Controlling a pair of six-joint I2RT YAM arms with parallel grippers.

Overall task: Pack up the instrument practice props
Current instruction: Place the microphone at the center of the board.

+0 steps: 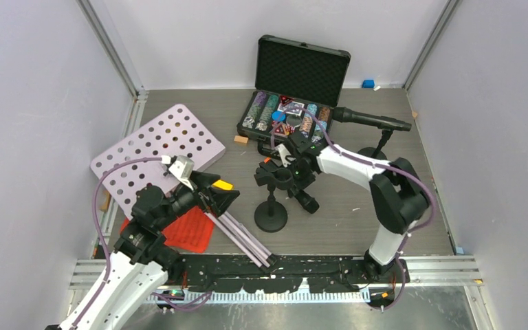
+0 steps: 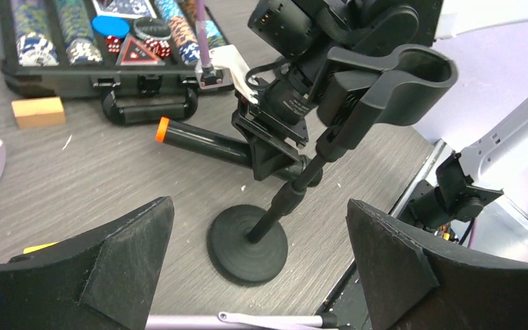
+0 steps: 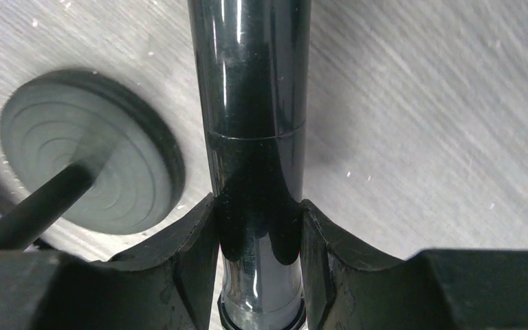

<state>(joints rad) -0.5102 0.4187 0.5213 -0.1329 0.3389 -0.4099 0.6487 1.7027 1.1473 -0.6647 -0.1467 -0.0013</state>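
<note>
- The white punched music rack (image 1: 165,141) lies flat on the left of the table, and its silver legs (image 1: 242,237) run toward the near edge.
- The red pages (image 1: 191,230) lie on the table beside the legs, partly hidden under the left arm.
- The left gripper (image 1: 225,197) (image 2: 259,206) hangs over the legs with its jaws spread wide and nothing between them, facing the middle of the table.
- A small tan block (image 1: 240,139) (image 2: 38,111) sits just in front of the case.
- A black stand (image 1: 271,216) (image 2: 247,244) is upright in the middle of the table on its round base, and the clip at its top is empty.
- The right gripper (image 1: 290,175) (image 3: 258,206) is clenched around the barrel of a black microphone (image 1: 308,201) (image 3: 258,124) and holds it low over the table just beside the stand's pole. The left wrist view shows an orange end on it.
- The open case (image 1: 302,65) (image 2: 55,79) of poker chips stands at the back of the table.
- The second microphone (image 1: 371,120) rests almost level in the clip of its own stand on the right, one end close to the case.
- A blue block (image 1: 368,84) lies by the back wall, right of the case.
</note>
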